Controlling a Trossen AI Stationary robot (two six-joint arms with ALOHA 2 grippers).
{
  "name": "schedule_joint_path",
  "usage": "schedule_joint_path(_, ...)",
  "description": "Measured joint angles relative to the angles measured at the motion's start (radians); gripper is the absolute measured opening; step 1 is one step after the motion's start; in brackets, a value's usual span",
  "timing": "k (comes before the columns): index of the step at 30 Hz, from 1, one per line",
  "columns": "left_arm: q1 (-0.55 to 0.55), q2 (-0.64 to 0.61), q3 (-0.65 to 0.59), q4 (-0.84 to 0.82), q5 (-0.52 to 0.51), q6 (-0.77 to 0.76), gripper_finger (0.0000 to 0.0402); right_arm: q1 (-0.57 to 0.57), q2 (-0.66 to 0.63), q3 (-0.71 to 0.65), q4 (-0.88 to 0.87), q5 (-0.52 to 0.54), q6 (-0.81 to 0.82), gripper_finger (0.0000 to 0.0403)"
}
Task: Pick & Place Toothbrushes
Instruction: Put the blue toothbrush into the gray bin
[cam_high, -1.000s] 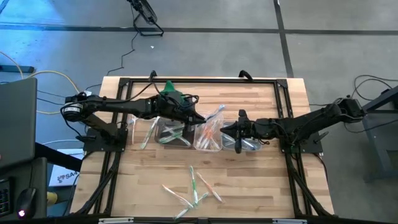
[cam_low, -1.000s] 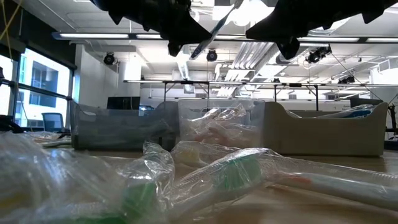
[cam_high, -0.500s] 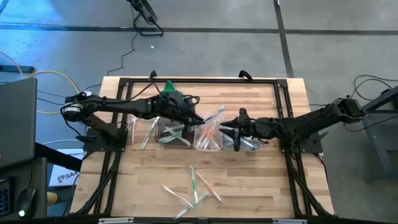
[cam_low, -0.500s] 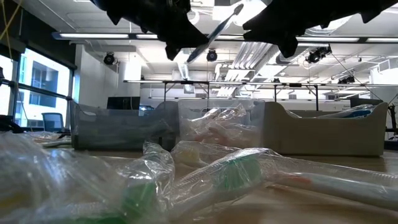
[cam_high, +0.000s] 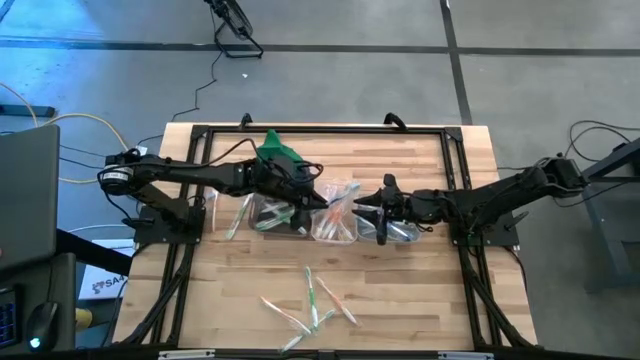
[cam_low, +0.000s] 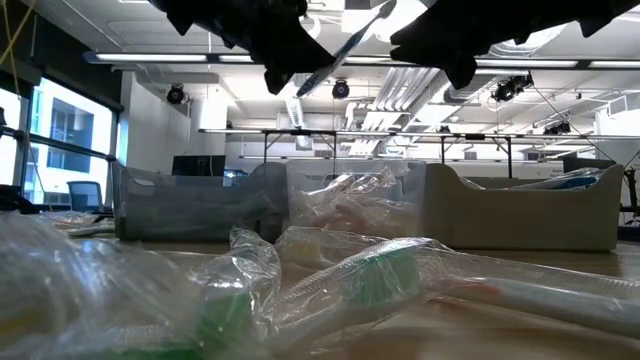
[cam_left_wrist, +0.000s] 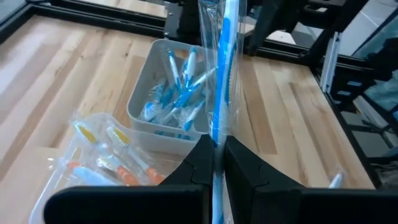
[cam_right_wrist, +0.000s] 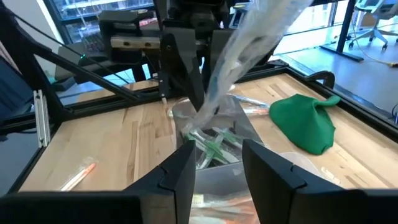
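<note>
My left gripper (cam_high: 320, 196) is shut on a blue toothbrush (cam_left_wrist: 225, 56) in a clear wrapper, above the middle tub (cam_high: 335, 223) of three tubs. My right gripper (cam_right_wrist: 217, 163) stands open just right of it, over the gap between the middle tub and the right tub (cam_high: 397, 230), touching nothing. The right tub (cam_left_wrist: 144, 102) holds blue toothbrushes, the middle one orange ones (cam_left_wrist: 109, 158), the left one (cam_high: 275, 214) green ones. More wrapped toothbrushes (cam_high: 315, 300) lie on the table near its front edge. My left gripper pinches the wrapped blue toothbrush between its two fingers at the toothbrush's lower part (cam_left_wrist: 217, 144). The fingers come level from the table's left. The toothbrush (cam_low: 345, 45) is lifted clear and slants up and away from the fingers toward my right gripper.
A green cloth lump (cam_high: 278, 150) lies at the far side behind the left tub. A couple of wrapped toothbrushes (cam_high: 240, 214) lie left of the left tub. A black frame (cam_high: 320, 130) runs round the table. Bare wood lies between the tubs and the loose toothbrushes.
My right gripper has opened its fingers while staying beside the raised toothbrush. My left gripper keeps its hold and has drawn slightly toward the table's front edge with the toothbrush.
</note>
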Motion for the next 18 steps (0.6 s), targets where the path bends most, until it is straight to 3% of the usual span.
schedule_joint_path(12,0.0,0.0,0.0,0.062,-0.041,0.008,0.0012,-0.013,0.0,0.0,0.009,0.0,0.0,0.0125)
schedule_joint_path(18,0.0,0.001,0.0,0.06,-0.041,0.008,0.0012,-0.031,0.001,0.0,0.104,0.0,-0.025,0.0125)
